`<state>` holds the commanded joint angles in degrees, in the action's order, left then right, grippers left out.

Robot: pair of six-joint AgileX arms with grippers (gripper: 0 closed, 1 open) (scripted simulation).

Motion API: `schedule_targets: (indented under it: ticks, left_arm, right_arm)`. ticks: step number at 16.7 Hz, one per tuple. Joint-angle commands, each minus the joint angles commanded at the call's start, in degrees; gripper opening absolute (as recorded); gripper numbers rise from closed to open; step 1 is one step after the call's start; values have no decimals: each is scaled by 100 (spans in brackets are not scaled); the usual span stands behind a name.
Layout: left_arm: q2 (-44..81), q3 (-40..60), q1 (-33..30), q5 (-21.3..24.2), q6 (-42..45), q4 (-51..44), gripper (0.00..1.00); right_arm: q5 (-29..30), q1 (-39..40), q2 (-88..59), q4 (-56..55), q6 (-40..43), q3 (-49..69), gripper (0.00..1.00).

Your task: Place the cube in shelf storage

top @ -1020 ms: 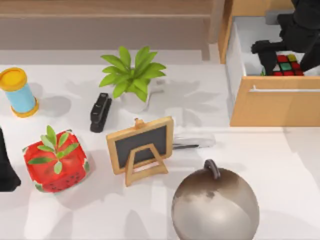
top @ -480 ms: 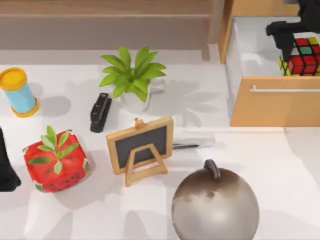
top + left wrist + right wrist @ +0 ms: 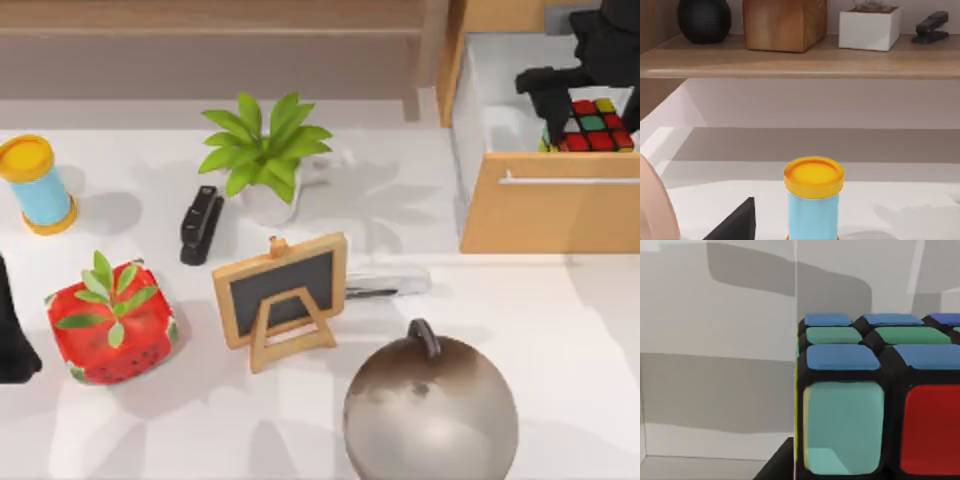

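The cube (image 3: pixel 593 124), black-gridded with red, green and yellow stickers, hangs over the open white drawer (image 3: pixel 490 100) of the wooden cabinet (image 3: pixel 550 212) at the back right. My right gripper (image 3: pixel 585 110) is shut on it, one black finger showing at the cube's left side. The right wrist view has the cube (image 3: pixel 880 405) close up against the drawer's white walls. The shelf storage (image 3: pixel 200 45), a long light-wood unit with a grey-brown recess, runs along the back left, and its board (image 3: pixel 800 65) appears in the left wrist view. My left arm (image 3: pixel 10 340) is parked at the left edge.
On the table stand a blue bottle with a yellow cap (image 3: pixel 35 185), a strawberry-patterned cube (image 3: pixel 112 325), a potted plant (image 3: pixel 265 150), a black stapler (image 3: pixel 200 225), a small chalkboard easel (image 3: pixel 282 295), a silver stapler (image 3: pixel 385 283) and a round metallic ball (image 3: pixel 430 410).
My right gripper lifted the cube up and to the right inside the drawer, then brought it back a little left and forward. The left arm stayed still.
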<state>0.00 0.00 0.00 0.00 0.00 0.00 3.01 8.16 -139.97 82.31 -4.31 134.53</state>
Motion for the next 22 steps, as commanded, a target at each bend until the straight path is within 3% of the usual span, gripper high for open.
schedule_targets:
  ticks: [4, 14, 22]
  left_arm:
    - [0, 0, 0, 0, 0, 0, 100]
    - [0, 0, 0, 0, 0, 0, 100]
    - [0, 0, 0, 0, 0, 0, 100]
  right_arm:
    - [-237, -57, -220, -305, 104, 266, 0]
    - [-47, 115, 430, -419, 114, -205, 0]
    - [541, 1420, 2033, -2010, 153, -1607, 0]
